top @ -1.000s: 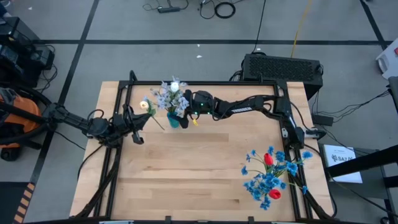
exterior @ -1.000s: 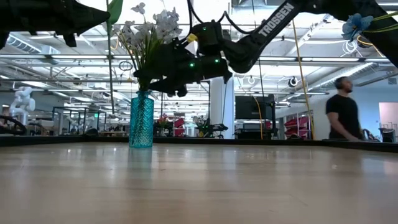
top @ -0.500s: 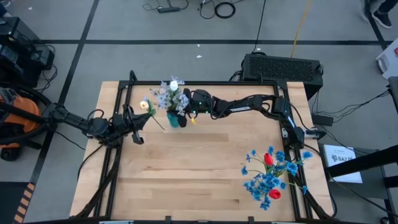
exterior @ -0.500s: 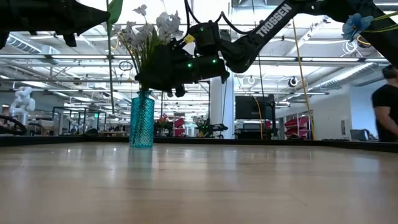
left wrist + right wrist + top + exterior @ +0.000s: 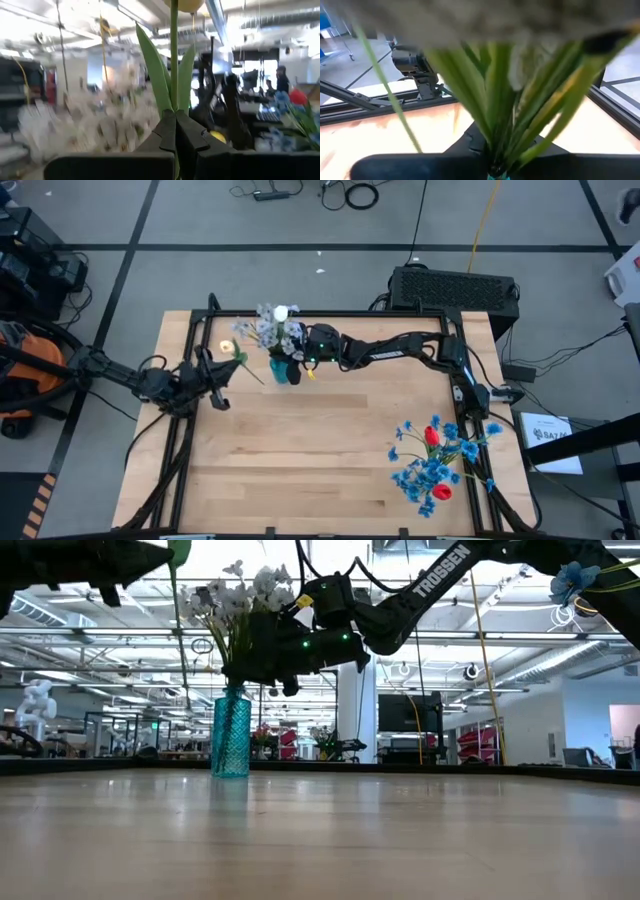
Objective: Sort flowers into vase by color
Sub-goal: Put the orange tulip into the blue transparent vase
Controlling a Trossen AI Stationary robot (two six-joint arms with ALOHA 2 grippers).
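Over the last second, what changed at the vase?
The right gripper closed on the pale flower stems just above the teal vase, and the bunch shifted slightly. The left gripper stayed shut on the cream tulip's stem. The blue and red flowers lie unmoved.

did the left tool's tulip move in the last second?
Yes. In the high view the cream-yellow tulip bud held by the left tool has shifted slightly.
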